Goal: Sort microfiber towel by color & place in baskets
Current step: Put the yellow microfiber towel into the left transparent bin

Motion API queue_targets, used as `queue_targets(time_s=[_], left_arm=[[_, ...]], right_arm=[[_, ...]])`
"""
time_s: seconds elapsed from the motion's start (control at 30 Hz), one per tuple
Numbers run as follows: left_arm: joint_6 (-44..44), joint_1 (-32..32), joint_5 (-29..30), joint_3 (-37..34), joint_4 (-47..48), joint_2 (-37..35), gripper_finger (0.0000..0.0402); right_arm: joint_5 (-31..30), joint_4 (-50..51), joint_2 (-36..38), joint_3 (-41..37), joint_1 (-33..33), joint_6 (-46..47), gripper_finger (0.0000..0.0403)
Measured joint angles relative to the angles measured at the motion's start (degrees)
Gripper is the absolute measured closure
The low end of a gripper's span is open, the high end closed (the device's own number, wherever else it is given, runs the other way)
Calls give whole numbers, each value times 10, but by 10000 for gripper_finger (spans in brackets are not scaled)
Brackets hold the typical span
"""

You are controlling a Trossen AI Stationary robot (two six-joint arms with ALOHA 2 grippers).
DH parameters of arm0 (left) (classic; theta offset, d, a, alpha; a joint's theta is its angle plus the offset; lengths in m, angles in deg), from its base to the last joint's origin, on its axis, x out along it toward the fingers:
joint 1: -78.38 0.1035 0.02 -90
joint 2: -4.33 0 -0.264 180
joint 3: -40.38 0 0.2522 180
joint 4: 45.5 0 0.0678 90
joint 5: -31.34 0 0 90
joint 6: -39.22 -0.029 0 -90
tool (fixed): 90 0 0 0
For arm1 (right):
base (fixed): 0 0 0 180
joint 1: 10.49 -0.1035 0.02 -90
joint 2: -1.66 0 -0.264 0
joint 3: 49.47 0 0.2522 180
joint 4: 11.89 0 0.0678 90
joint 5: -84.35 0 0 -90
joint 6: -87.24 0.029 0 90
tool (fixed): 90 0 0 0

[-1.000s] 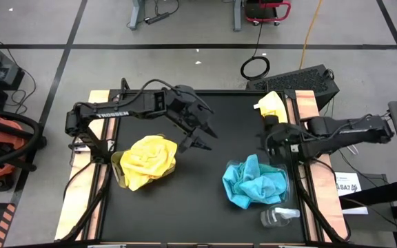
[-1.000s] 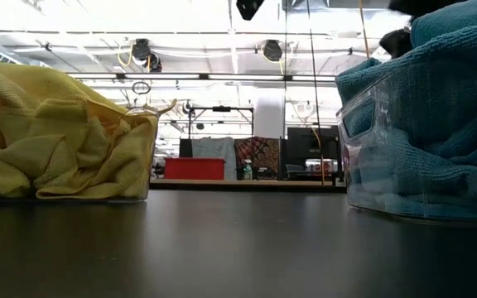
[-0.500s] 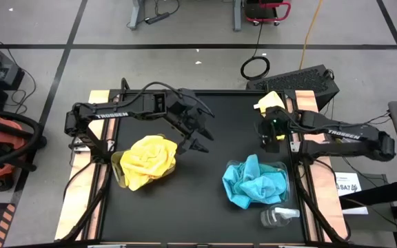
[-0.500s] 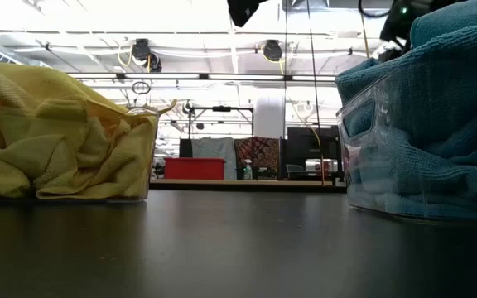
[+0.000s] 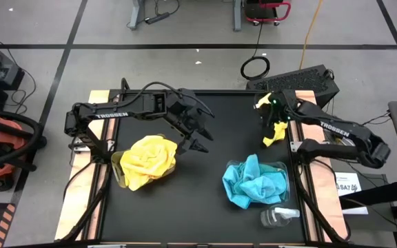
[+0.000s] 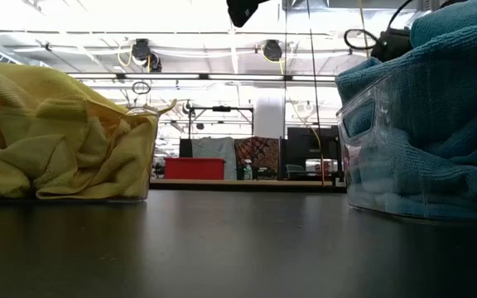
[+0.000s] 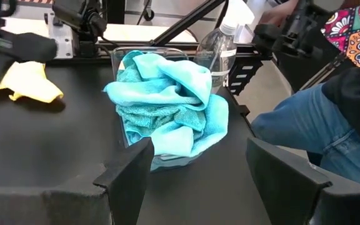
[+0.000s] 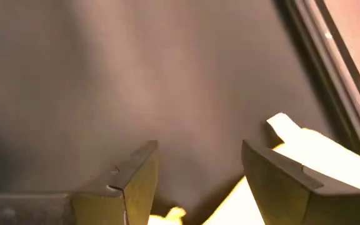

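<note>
A clear basket heaped with yellow towels stands at the table's left, and another basket with turquoise towels stands at the right. One loose yellow towel lies by the far right edge. My right gripper hovers open over it, and in the right wrist view yellow cloth shows between and beside the open fingers. My left gripper is open in the air, just right of the yellow basket. It faces the turquoise heap. My right gripper stands over the loose yellow towel with open fingers, coming from above. I cannot tell whether the fingers touch the cloth.
A clear spray bottle lies near the table's near right corner, beside the turquoise basket. Wooden rails run along both sides. A person in jeans sits past the near edge. Bare black table lies between the baskets.
My right arm has swung from beside the turquoise basket toward the far edge and now reaches over the loose yellow towel. Part of that towel now shows on the gripper's near side. My left gripper has kept almost still.
</note>
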Motion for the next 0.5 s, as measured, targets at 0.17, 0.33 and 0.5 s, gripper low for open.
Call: queue_targets(time_s=[0.17, 0.33, 0.5], left_arm=[[0, 0, 0, 0, 2, 0, 134], [0, 0, 0, 0, 9, 0, 134], [0, 0, 0, 0, 21, 0, 134]], right_arm=[[0, -10, -59, 0, 53, 10, 181], [-1, -12, -136, 0, 93, 43, 181], [-31, -43, -174, 0, 117, 98, 181]])
